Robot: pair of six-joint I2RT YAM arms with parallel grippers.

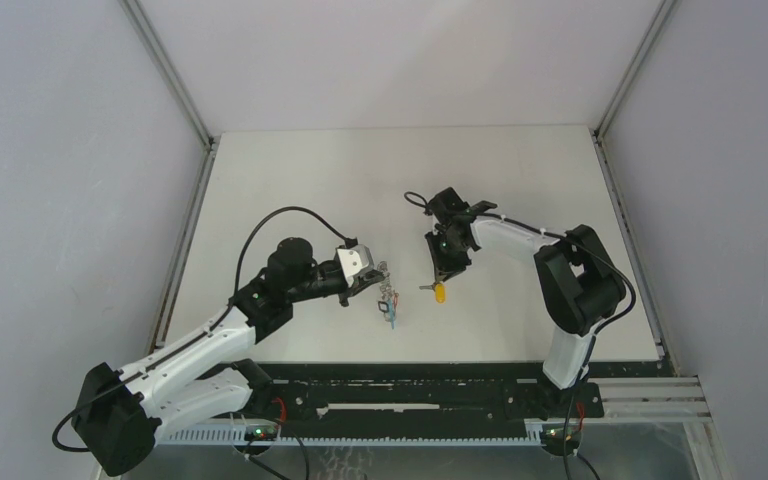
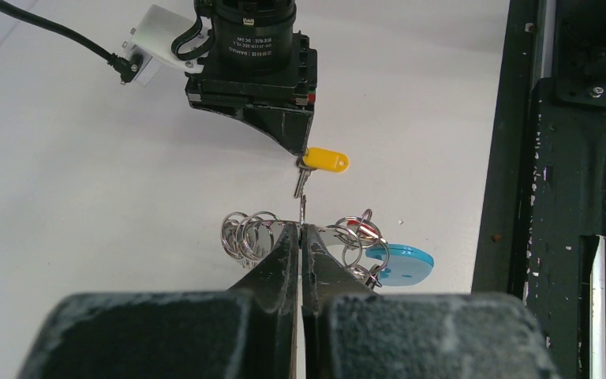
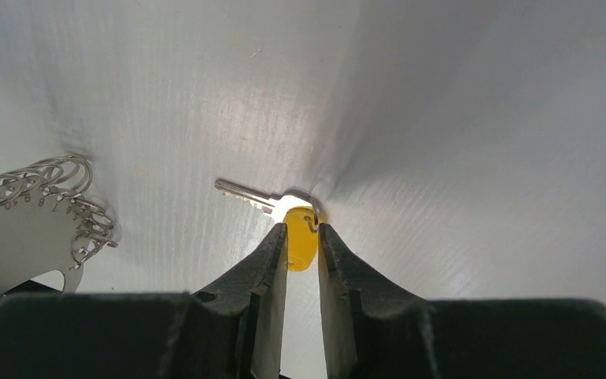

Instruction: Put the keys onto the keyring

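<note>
Two grips carry the risk here. The right jaws are part open at the yellow head of the key (image 2: 325, 160), its blade sticking out past their tips toward the left jaws. When pinched on smooth plastic, I'd judge it could swivel or slip once the blade meets metal. The left jaws are closed tight on a thin edge of the ring (image 3: 16, 245), whose loops fan out to one side of the tips and whose cyan piece (image 2: 402, 264) lies to the other. A sideways push could twist it out. The blade tip sits down by the desk, well below the left jaws and the loops — aimed badly, it would jam against a loop instead of threading.
</note>
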